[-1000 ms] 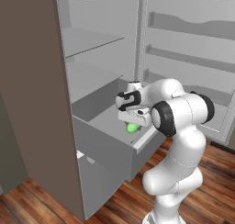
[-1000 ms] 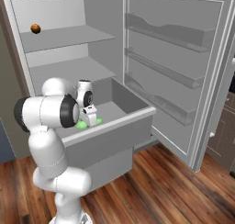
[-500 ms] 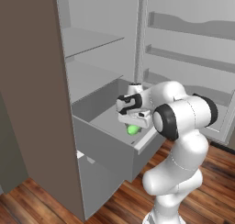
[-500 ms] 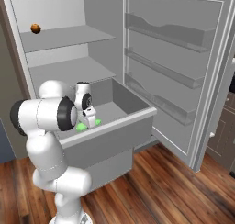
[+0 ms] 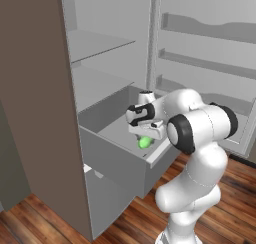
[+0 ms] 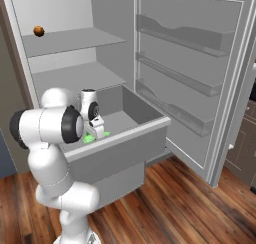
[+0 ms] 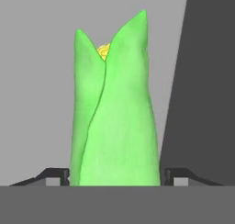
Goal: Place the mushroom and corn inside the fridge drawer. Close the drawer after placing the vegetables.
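Corn (image 7: 115, 117) between gripper (image 7: 117, 176) fingertips

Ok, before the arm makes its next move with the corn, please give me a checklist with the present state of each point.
1. Fridge drawer pulled open: ok.
2. Corn inside the drawer walls: ok.
3. Claw fingers on both sides of the corn: ok.
4. Claw has let go of the corn: cannot tell.
5. Mushroom in the drawer: cannot tell, the arm covers part of the floor.
6. Fridge door swung clear of the drawer: ok.
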Controlling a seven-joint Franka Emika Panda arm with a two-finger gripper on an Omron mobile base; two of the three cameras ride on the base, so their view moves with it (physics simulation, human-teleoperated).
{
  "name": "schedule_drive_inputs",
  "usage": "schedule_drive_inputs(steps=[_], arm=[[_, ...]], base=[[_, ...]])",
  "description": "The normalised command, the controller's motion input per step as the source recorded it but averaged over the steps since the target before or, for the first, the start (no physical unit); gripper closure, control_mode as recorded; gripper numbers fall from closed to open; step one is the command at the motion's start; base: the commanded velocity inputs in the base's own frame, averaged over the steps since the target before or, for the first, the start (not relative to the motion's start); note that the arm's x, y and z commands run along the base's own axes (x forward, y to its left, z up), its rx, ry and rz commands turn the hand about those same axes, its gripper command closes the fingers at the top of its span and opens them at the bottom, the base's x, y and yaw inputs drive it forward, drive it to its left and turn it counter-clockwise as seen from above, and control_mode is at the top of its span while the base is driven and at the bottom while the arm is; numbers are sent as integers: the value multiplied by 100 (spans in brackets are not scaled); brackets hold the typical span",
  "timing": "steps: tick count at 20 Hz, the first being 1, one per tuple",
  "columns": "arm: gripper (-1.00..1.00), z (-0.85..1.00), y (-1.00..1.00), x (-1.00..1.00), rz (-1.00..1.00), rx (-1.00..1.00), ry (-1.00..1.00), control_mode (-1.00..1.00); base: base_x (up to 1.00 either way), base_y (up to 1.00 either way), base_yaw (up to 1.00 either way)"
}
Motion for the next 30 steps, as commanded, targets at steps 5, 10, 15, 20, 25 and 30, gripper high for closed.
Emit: schedule_drive_inputs(steps=[5, 10, 15, 20, 25, 30], arm=[[-100, 17, 0, -4, 0, -2, -5, -100], [-100, 73, 0, -15, 0, -10, -15, -100], [-100, 100, -17, -54, 0, -8, -22, -100], [-100, 91, -54, -100, 0, 1, -22, -100], [-100, 19, -81, -100, -6, 13, -15, -100], [-100, -14, -89, -100, -11, 17, -16, -100]], base=[[0, 0, 0], [0, 0, 0], [0, 0, 0], [0, 0, 0], [0, 0, 0], [0, 0, 0]])
